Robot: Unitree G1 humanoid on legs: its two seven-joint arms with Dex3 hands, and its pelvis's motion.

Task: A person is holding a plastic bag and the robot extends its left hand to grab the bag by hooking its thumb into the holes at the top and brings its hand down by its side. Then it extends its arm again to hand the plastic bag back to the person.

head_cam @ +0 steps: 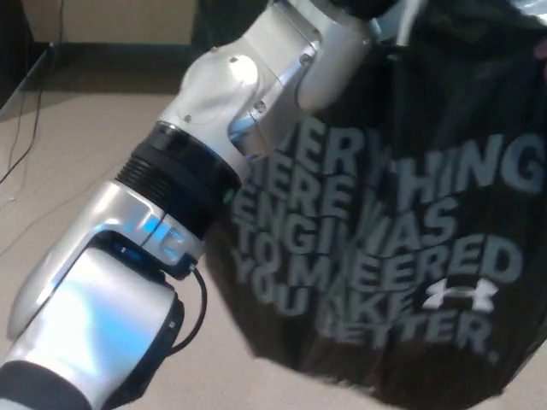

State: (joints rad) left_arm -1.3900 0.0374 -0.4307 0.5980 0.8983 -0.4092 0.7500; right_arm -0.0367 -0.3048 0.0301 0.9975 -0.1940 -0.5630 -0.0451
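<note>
One silver and black left arm [214, 162] crosses the frame from the lower left up to the top centre, and the left hand [363, 7] is almost fully cut off by the upper edge, so I cannot tell how far its fingers are apart or what it has hold of. The black plastic bag [410, 239] with pale grey printed letters hangs at the right side of the frame, filling it from top to bottom, touching the arm's wrist part. Behind them, in the left part, is a beige floor [77, 145] with a thin cable [21, 154] on it.

One black plastic bag [410, 248], one silver robot arm [171, 222], one thin cable [21, 145] on the floor
</note>
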